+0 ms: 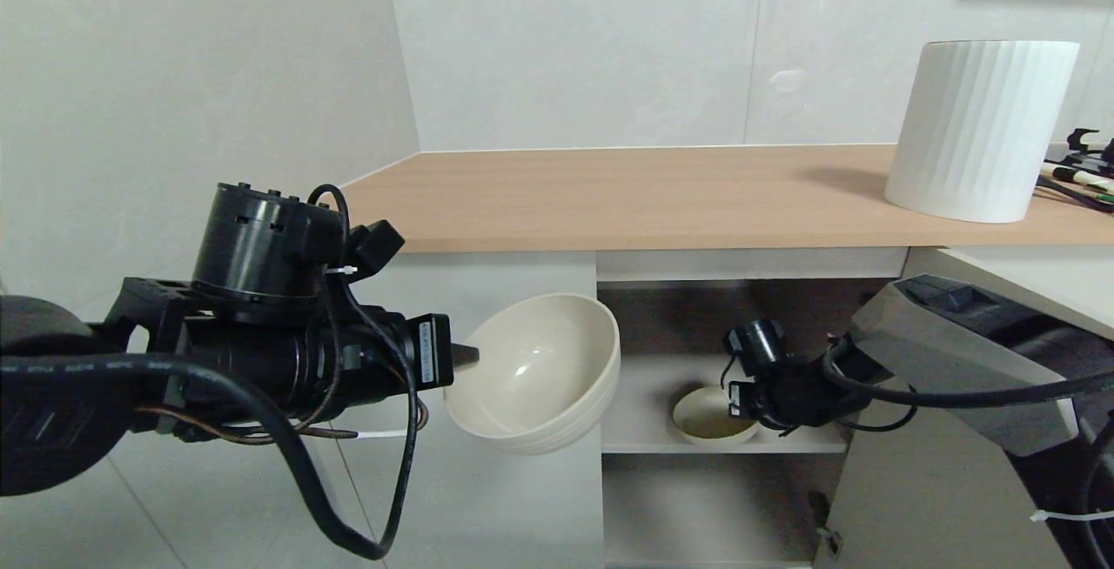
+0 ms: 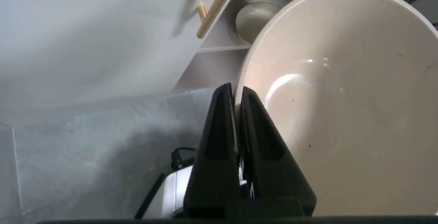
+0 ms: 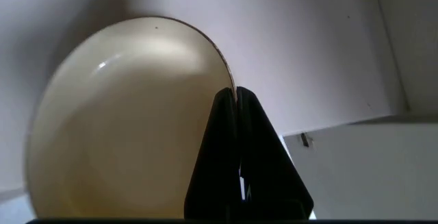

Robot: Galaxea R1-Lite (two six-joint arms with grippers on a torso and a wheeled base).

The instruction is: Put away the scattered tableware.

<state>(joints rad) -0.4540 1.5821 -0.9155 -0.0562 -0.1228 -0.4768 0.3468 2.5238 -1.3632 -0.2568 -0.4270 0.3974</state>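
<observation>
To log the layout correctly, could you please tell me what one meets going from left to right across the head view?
left end effector → large cream bowl it holds → small bowl on the cabinet shelf → right end effector at its rim → white ribbed container on the counter

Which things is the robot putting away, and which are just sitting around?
Part of the job:
- big bowl, held by the left gripper
- small bowl, held by the right gripper at the cupboard shelf

Just lying about:
- white ribbed pot on the counter
- pens beside the pot
</observation>
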